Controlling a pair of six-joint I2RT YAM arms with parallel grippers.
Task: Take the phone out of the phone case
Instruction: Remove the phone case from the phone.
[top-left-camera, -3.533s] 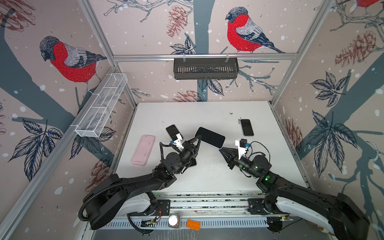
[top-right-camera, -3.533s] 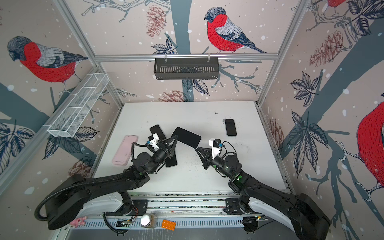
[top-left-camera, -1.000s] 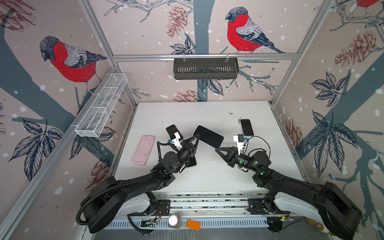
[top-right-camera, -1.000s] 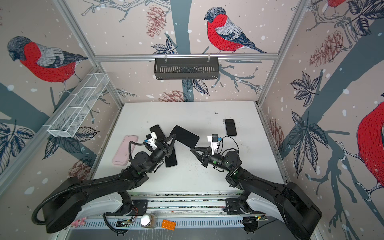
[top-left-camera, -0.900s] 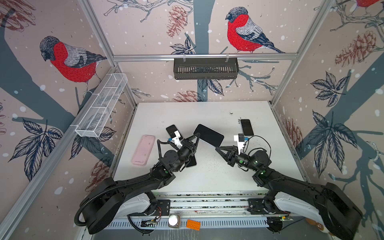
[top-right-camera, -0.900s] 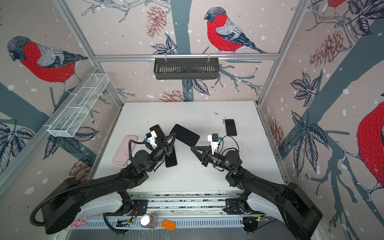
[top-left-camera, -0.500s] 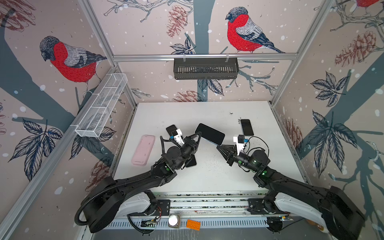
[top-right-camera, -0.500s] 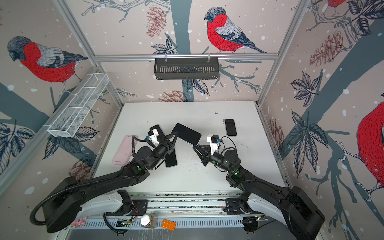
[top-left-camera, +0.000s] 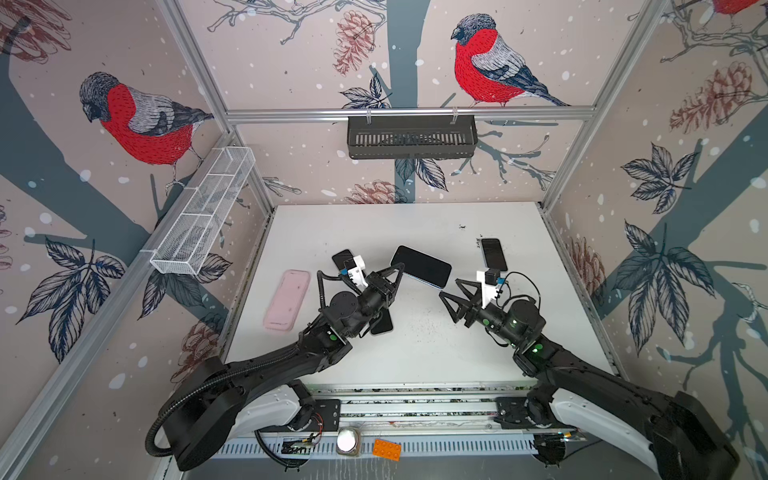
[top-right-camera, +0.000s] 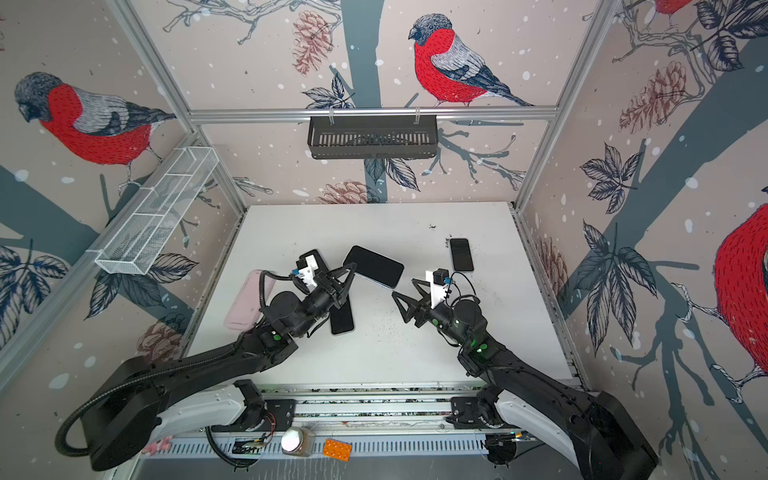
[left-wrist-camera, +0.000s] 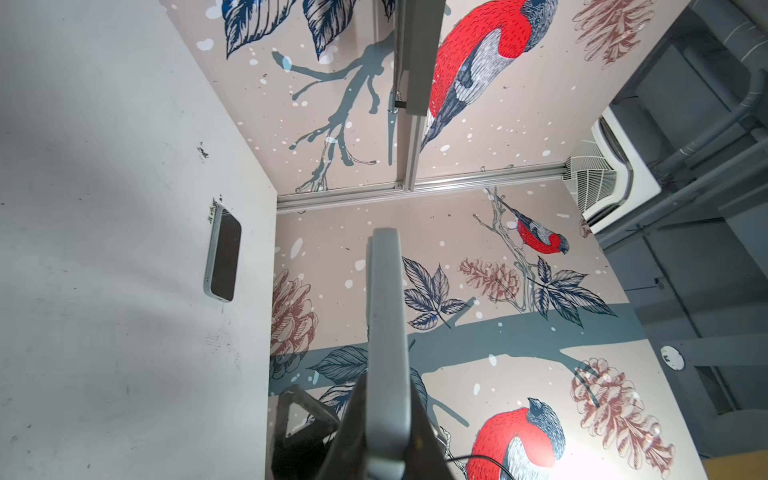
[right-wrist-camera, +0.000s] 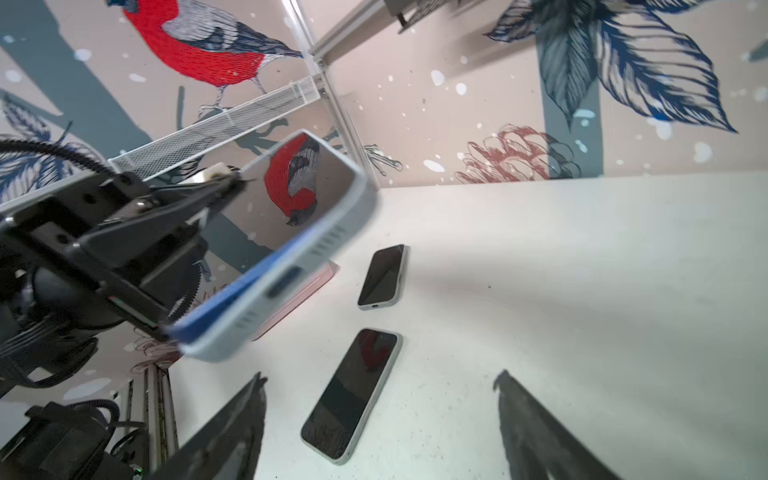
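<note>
The left gripper (top-left-camera: 397, 272) pinches one end of the phone (top-left-camera: 422, 266). The phone sits in its pale blue phone case (right-wrist-camera: 353, 216), up off the white bench (top-left-camera: 415, 353), in the middle of the frame. The right gripper (top-left-camera: 449, 287) is spread wide and empty, just to the right of it.

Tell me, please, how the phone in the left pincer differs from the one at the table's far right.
The held phone is lifted, tilted, clamped at one end by the left pincer; the resting phone lies flat on the table, untouched. The held phone looks larger than the resting phone. Both screens face up, dark.
</note>
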